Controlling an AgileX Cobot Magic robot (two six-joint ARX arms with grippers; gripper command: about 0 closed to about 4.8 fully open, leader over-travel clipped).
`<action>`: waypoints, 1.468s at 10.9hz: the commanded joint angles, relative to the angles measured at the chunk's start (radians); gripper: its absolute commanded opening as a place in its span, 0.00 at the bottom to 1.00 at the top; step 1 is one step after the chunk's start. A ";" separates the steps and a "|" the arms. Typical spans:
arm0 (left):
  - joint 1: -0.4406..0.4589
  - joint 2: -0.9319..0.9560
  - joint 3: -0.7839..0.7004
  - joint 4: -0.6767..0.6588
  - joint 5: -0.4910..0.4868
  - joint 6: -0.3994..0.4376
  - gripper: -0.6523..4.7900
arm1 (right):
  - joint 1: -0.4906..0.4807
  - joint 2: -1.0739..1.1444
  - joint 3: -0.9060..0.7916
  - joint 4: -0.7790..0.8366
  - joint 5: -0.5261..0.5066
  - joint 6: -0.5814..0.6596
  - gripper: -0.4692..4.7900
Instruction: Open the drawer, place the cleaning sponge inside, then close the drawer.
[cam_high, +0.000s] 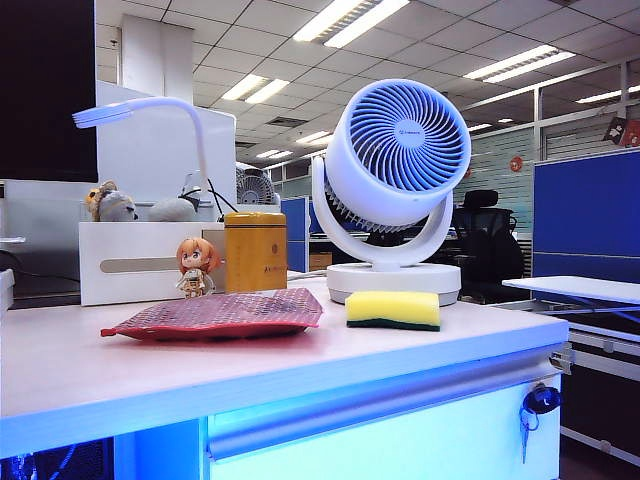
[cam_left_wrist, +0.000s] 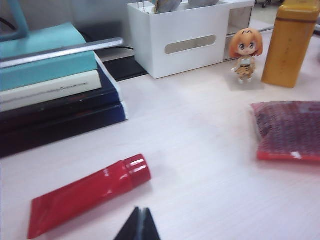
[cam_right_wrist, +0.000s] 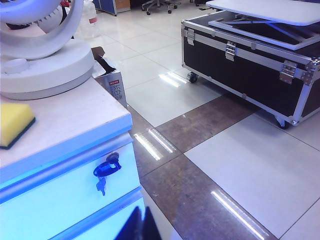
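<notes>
Drawer (cam_high: 400, 440) first: we saw it shut beneath the desk edge, its pale front washed in blue light, with the long rounded bar handle (cam_high: 385, 405) running across the top of the front and the keys (cam_high: 540, 402) with their dark fob hanging from the lock at the right end in the exterior view. Above it lay the desk top (cam_high: 90, 375), pale wood grain. We noted the white fan (cam_high: 395, 165) standing at the back right of the desk, and at the back left a white box (cam_high: 140, 262) with a grey slot. On the floor off to the right sat a black flight case (cam_right_wrist: 250, 70) with metal edges. Nearer the front, a flat red mesh pouch (cam_high: 220, 313) lay on the desk, with a yellow canister (cam_high: 255, 250) upright behind it. At the left, books (cam_left_wrist: 50, 95) were stacked, and a red tube (cam_left_wrist: 87, 192) lay just in front of them.

The cleaning sponge (cam_high: 392, 310) rested on the desk top just in front of the fan's base, yellow foam up, green layer down, well apart from both grippers. A small figurine (cam_high: 197, 267) stood against the white box.

We found the left gripper (cam_left_wrist: 138, 227) above the desk near the red tube, its fingers pressed together on nothing. The right gripper (cam_right_wrist: 141, 225) hung beyond the desk's right end over the floor, fingers likewise together and empty.
</notes>
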 joint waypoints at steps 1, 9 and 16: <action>0.000 0.006 0.182 0.010 -0.005 -0.140 0.11 | 0.001 0.008 0.159 -0.052 0.190 0.230 0.08; -0.109 0.679 0.983 -0.284 0.317 -0.004 0.11 | 0.001 0.591 0.679 -0.106 -0.033 0.490 0.08; -0.651 0.882 1.147 -0.472 0.058 -0.005 0.11 | 0.001 1.247 0.698 0.187 -0.698 0.693 0.08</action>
